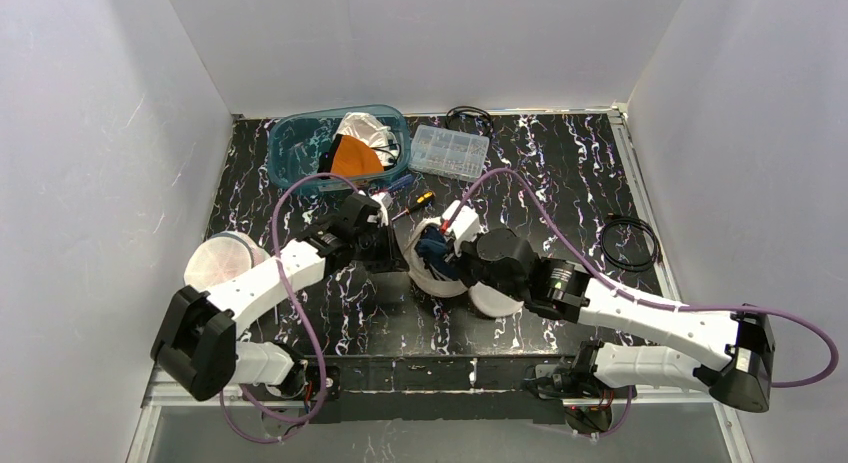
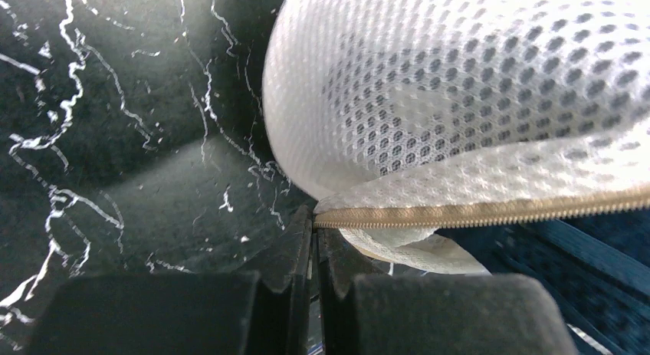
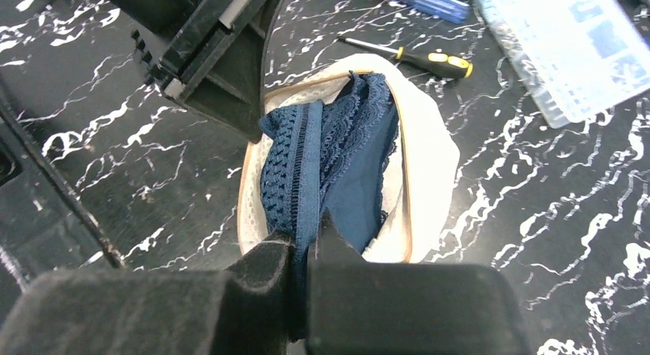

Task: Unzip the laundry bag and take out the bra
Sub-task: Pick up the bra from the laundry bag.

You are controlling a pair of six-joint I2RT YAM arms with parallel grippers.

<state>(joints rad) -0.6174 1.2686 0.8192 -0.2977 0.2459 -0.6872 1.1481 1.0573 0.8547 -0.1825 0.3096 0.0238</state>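
Note:
The white mesh laundry bag lies mid-table, its tan zipper open. In the left wrist view my left gripper is shut on the bag's edge at the end of the zipper, with the mesh bulging just above. The navy lace bra sticks out of the bag's mouth. My right gripper is shut on the bra's blue strap, just above the opening. From above, the left gripper and the right gripper meet over the bag, with the bra between them.
A teal bin with orange and white items stands at the back. Beside it is a clear organiser box. A yellow-handled screwdriver and a blue-handled tool lie behind the bag. A black cable coils at the right, and a white round lid sits at the left.

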